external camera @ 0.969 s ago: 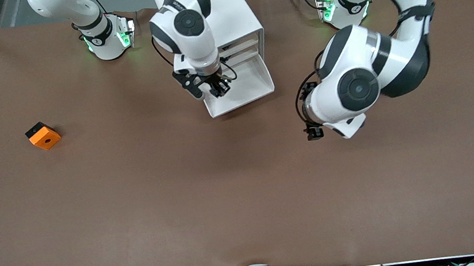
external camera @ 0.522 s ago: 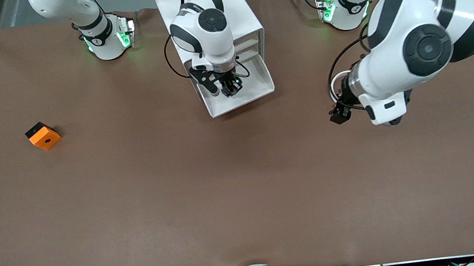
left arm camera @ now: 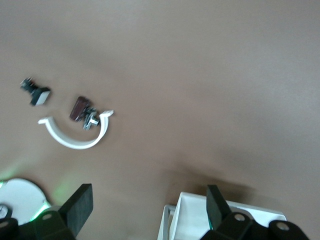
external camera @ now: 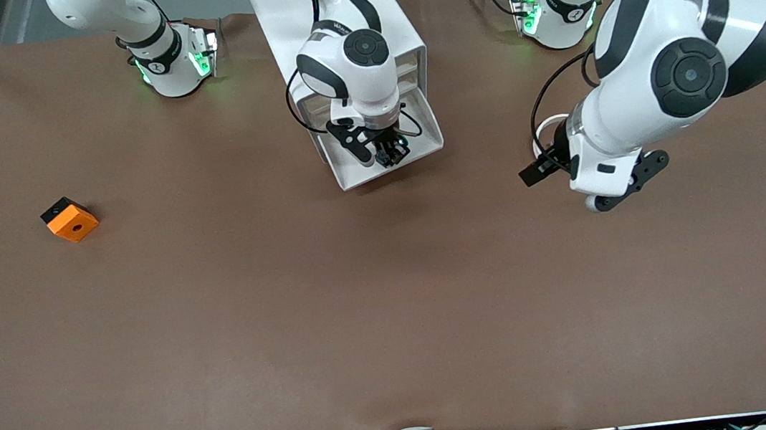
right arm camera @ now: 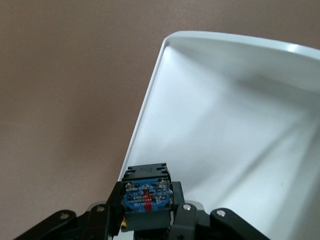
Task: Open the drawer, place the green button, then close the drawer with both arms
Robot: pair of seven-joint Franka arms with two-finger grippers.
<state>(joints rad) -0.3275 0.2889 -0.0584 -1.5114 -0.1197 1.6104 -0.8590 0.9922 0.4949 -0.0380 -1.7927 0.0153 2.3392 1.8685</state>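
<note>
Brown matte covering spreads over the whole worktop (external camera: 293,312), and on it, between the two arm bases, stands the white boxy cabinet (external camera: 361,23) with rounded corners. Its bottommost shallow white drawer (external camera: 418,146) is pulled out toward the front camera. The right arm's black two-finger tool (external camera: 392,154) hangs over the open drawer tray, its fingers clamped on the tiny push button (right arm camera: 146,195), whose blue base block and black body show between the pads in the right wrist view, with the white drawer floor (right arm camera: 240,140) underneath. The green cap shows only as a faint glint in the front view.

The left arm's black two-finger tool (external camera: 628,181) is up over bare worktop toward the left arm's end, away from the cabinet, its fingers (left arm camera: 80,207) spread wide apart and holding nothing. The left wrist view shows, on the worktop, a white curved plastic arc (left arm camera: 75,132) with a small dark brown part (left arm camera: 80,107) and a metal bit touching it, and a small black-and-white part (left arm camera: 36,92) just beside them.

An orange square block with a round hole (external camera: 71,220) lies toward the right arm's end, well apart from the cabinet.
</note>
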